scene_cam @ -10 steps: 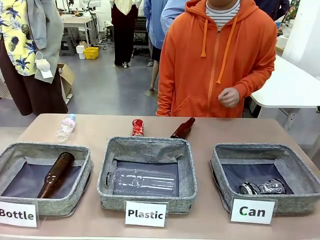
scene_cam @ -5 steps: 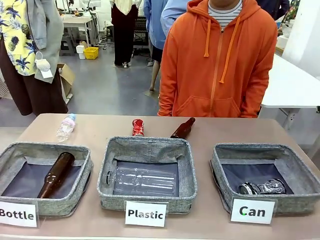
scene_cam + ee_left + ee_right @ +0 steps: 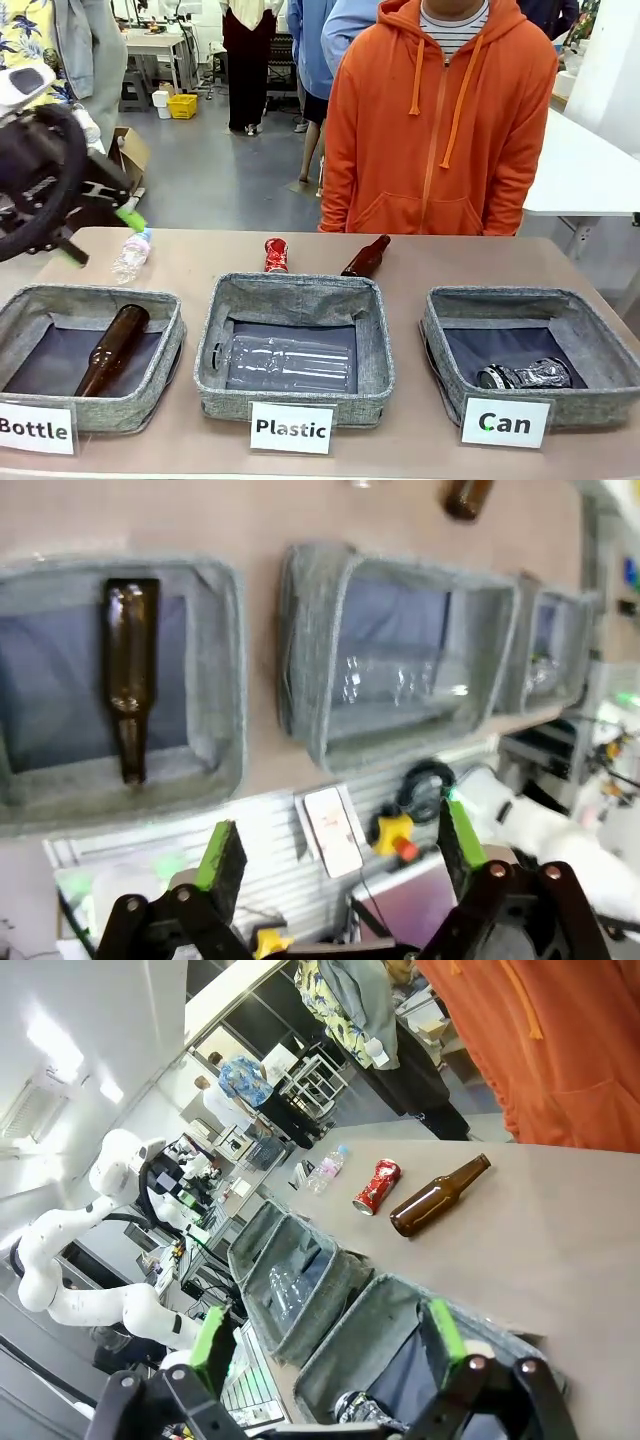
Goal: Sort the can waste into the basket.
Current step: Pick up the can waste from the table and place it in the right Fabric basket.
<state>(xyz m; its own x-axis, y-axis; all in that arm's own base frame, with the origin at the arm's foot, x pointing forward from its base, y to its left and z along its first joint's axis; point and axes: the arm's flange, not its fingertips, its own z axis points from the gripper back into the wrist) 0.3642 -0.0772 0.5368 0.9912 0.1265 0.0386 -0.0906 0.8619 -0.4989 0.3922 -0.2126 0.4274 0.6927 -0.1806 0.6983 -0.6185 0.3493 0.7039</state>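
Red can [image 3: 276, 255]: on the table [image 3: 200, 262] just behind the Plastic basket [image 3: 377, 340], lying on its side, though small in frame. Close on its right but apart, a brown bottle [image 3: 366, 257] on its side; well to the left, a clear bottle [image 3: 131, 254]. Dark can [image 3: 524, 375] lying in the Can basket [image 3: 600, 335] at the row's right end. Bottle basket [image 3: 170, 335] at left with a second brown bottle [image 3: 112, 350]; a flattened plastic bottle [image 3: 290, 362] in the middle one. Left gripper [image 3: 100, 238], blurred, hovering over the table's left end near the clear bottle, jaws spread, empty. Right gripper [image 3: 325, 1332] off to the side of the Can basket, likewise agape, holding nothing. Person in an orange hoodie [image 3: 440, 120] at the far edge.
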